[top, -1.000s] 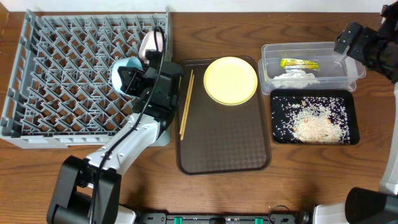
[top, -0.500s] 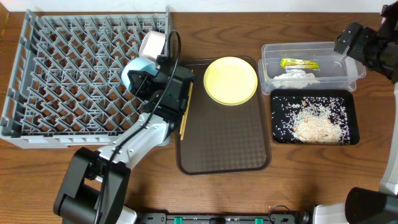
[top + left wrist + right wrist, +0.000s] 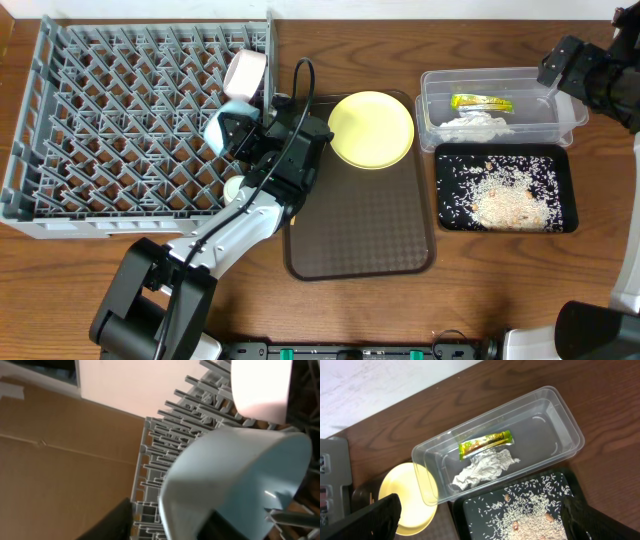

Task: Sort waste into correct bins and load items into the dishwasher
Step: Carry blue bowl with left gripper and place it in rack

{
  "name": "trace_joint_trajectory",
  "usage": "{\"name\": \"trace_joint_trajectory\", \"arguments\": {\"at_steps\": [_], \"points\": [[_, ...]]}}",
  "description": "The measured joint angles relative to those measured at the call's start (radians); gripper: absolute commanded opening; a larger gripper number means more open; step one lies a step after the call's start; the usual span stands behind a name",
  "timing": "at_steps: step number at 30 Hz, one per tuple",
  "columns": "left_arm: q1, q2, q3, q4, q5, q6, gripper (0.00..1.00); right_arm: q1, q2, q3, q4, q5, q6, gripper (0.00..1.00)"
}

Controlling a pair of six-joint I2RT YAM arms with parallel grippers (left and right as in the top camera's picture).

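Observation:
My left gripper (image 3: 238, 135) is opening around the wall of the light blue bowl (image 3: 220, 128), tilted over the right edge of the grey dish rack (image 3: 100, 120). In the left wrist view the bowl (image 3: 240, 470) fills the space between my fingers (image 3: 175, 522). The pinkish-white bowl (image 3: 245, 72) (image 3: 260, 385) stands in the rack just behind. The yellow plate (image 3: 370, 128) lies on the brown tray. The chopsticks are hidden under my left arm. My right gripper (image 3: 560, 62) (image 3: 485, 530) is open and empty above the clear tub (image 3: 497, 72).
The clear tub (image 3: 570, 425) holds the yellow-green wrapper (image 3: 486, 444) and crumpled white paper (image 3: 482, 470). The black tray (image 3: 445, 190) in front of it holds the rice scraps (image 3: 510, 195). The brown serving tray (image 3: 360, 230) lies between the rack and the bins.
My left arm has swung right and toward the front with the blue bowl, now covering the chopsticks at the brown tray's left edge. The right arm has not moved.

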Motion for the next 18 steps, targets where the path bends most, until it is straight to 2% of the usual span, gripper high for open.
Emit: {"name": "trace_joint_trajectory", "arguments": {"at_steps": [2, 10, 13, 18], "points": [[0.0, 0.0, 0.0, 0.0, -0.005, -0.015, 0.57, 0.0, 0.0, 0.0, 0.0, 0.0, 0.0, 0.99], [0.0, 0.0, -0.001, -0.012, 0.023, -0.092, 0.64, 0.0, 0.0, 0.0, 0.0, 0.0, 0.0, 0.99], [-0.002, 0.0, -0.001, -0.069, 0.085, -0.166, 0.66, 0.0, 0.0, 0.0, 0.0, 0.0, 0.0, 0.99], [-0.002, 0.001, -0.001, -0.11, 0.201, -0.291, 0.76, 0.0, 0.0, 0.0, 0.0, 0.0, 0.0, 0.99]]}}
